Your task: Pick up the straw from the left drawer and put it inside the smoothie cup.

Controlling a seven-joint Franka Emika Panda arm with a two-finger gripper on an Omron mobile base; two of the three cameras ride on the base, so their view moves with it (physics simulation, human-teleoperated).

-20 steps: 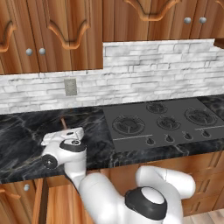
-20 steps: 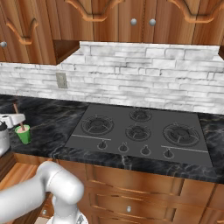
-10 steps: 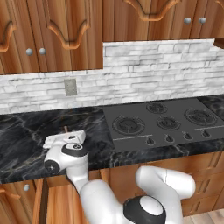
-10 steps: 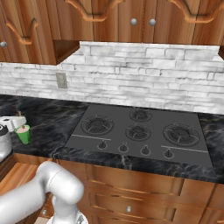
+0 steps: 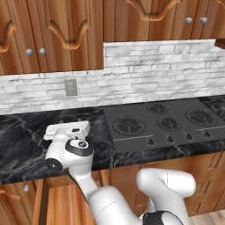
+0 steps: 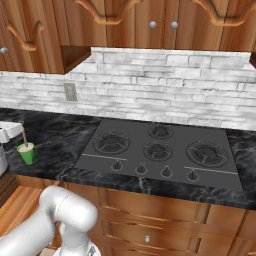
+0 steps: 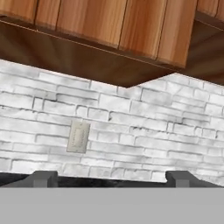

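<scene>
Where the white arm leans over the black marble tabletop (image 5: 26, 127) in the left base view, its hand sits low at the tabletop's left part, well left of the dark stove (image 5: 162, 125) with its four burners. A pale wall socket (image 5: 70, 87) is set in the white brick backsplash above the hand, and wooden cabinet doors with round silver knobs hang higher up.

From the right base view, the smoothie cup (image 6: 27, 153) stands upright on the tabletop near the left edge of the picture, green with pink at its rim. A thin straw (image 6: 24, 137) rises out of it, tilted a little, just beside the white hand at the picture's edge. The stove lies well to the cup's right.

Through the hand view, the pincer (image 7: 111, 179) stands released, its two dark fingertips (image 7: 43, 178) far apart at the bottom with nothing between them. Beyond them are the brick backsplash, the wall socket and the underside of the wooden cabinets.
</scene>
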